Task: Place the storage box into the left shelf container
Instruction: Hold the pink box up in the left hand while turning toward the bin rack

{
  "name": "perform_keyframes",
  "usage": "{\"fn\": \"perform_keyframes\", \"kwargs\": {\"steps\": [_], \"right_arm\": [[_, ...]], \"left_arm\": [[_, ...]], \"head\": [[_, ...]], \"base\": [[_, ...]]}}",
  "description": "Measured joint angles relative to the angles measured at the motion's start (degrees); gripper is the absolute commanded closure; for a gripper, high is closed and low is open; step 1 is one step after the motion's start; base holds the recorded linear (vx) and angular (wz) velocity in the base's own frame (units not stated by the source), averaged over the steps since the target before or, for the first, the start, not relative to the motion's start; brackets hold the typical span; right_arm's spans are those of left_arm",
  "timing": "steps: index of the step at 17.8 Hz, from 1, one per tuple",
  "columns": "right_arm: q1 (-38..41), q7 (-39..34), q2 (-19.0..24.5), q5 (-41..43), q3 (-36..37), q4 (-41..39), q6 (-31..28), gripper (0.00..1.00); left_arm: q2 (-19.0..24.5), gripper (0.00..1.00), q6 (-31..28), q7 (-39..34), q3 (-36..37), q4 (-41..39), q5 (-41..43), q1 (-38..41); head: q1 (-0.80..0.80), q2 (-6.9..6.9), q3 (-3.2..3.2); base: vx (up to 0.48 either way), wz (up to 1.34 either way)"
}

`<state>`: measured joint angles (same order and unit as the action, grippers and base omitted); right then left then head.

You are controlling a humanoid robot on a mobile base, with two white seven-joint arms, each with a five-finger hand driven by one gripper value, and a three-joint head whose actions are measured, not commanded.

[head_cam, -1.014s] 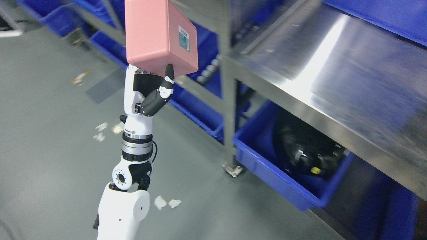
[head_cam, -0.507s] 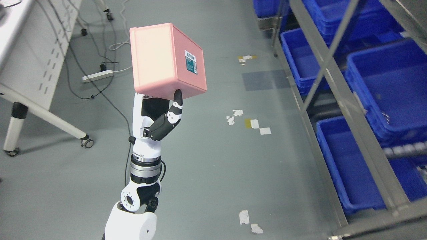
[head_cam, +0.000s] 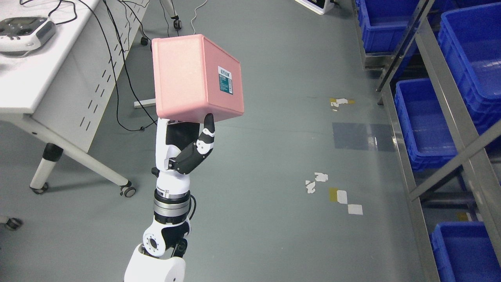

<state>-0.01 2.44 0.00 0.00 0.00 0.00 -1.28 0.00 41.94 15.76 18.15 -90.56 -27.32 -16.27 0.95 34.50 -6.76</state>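
A pink storage box [head_cam: 188,76] with a small teal label on its right side is held up in the air over the grey floor. My left hand [head_cam: 184,145] grips it from below, thumb up against the box's lower right edge; the other fingers are hidden behind the box. The left arm rises from the bottom edge left of the middle. A metal shelf rack [head_cam: 442,102] with blue containers [head_cam: 422,121] runs along the right edge, well apart from the box. The right arm is out of view.
A white table [head_cam: 35,78] on castors stands at the upper left with a controller [head_cam: 23,31] on it and cables hanging behind. Tape scraps [head_cam: 336,192] lie on the floor between me and the rack.
The whole view has swung left, away from the steel shelf and toward the table and open floor: the camera moved. The box stays in my left hand in the same grip.
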Motion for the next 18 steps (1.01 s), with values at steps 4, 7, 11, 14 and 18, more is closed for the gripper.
{"fn": "perform_keyframes", "kwargs": {"steps": [4,7,11,14,18], "right_arm": [[0.0,0.0,0.0,0.0,0.0,0.0,0.0,0.0],[0.0,0.0,0.0,0.0,0.0,0.0,0.0,0.0],[0.0,0.0,0.0,0.0,0.0,0.0,0.0,0.0],[0.0,0.0,0.0,0.0,0.0,0.0,0.0,0.0],[0.0,0.0,0.0,0.0,0.0,0.0,0.0,0.0]], "left_arm": [[0.0,0.98,0.3,0.0,0.1,-0.3,0.0,0.4],[0.0,0.98,0.4,0.2,0.3,-0.5,0.0,0.8],[0.0,0.98,0.5,0.6,0.6,-0.6,0.0,1.0],[0.0,0.98,0.5,1.2,0.9,-0.7,0.0,1.9],[0.0,0.98,0.5,2.9,1.6,-0.8,0.0,3.1]], "head": [[0.0,0.01,0.0],[0.0,0.01,0.0],[0.0,0.02,0.0],[0.0,0.03,0.0],[0.0,0.04,0.0]], "base": [[0.532,0.04],[0.546,0.12],[0.547,0.07],[0.557,0.08],[0.506,0.04]]}}
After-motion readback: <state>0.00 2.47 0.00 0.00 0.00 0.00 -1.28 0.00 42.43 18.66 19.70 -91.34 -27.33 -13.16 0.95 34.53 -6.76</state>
